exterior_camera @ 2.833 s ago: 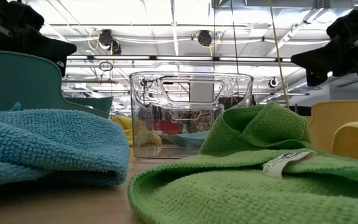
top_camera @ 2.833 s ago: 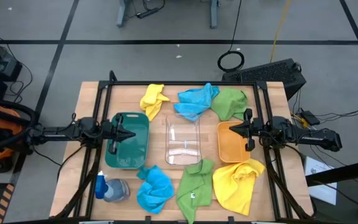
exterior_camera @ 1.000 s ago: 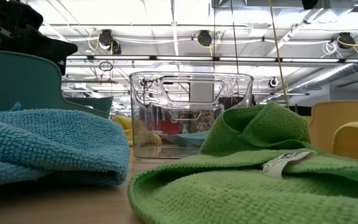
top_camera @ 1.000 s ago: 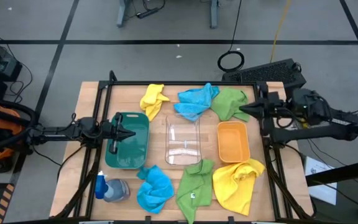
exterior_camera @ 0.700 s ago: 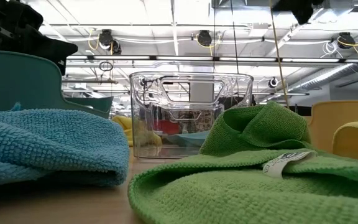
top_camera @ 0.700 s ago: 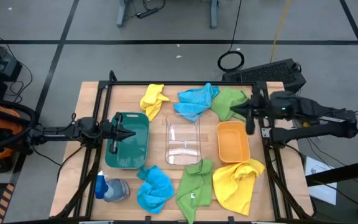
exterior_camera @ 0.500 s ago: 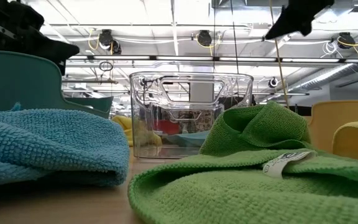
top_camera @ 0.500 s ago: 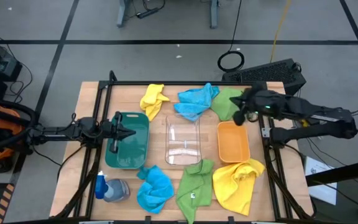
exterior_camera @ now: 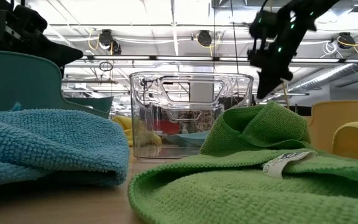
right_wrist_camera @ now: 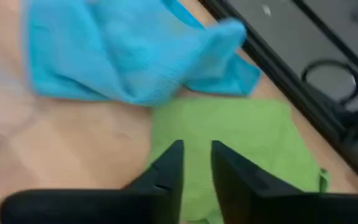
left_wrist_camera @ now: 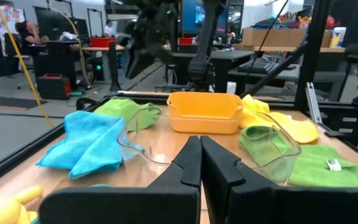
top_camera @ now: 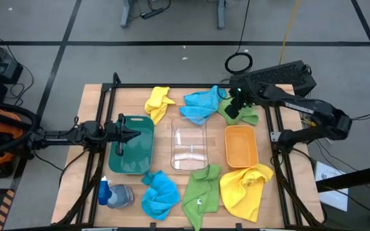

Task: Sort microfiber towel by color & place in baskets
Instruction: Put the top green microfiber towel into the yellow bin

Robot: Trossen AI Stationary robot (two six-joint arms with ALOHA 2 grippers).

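Note:
Three baskets stand in a row mid-table: dark green, clear, orange-yellow. Far towels: yellow, blue, green. Near towels: blue, green, yellow. My right gripper hovers over the far green towel, pointing down at it, fingers a little apart, empty. My left gripper is shut and empty above the dark green basket's far end; it also shows in its own wrist view.
A blue-capped spray bottle lies at the near left corner. A black frame runs around the table's edges. The far blue towel lies right beside the green one. The far blue and green towels reach right up to the baskets.
My right gripper has swung from beside the orange-yellow basket at the table's right edge toward the far edge and left, over the far green towel, and has tipped to point downward. The towels and baskets have not moved.

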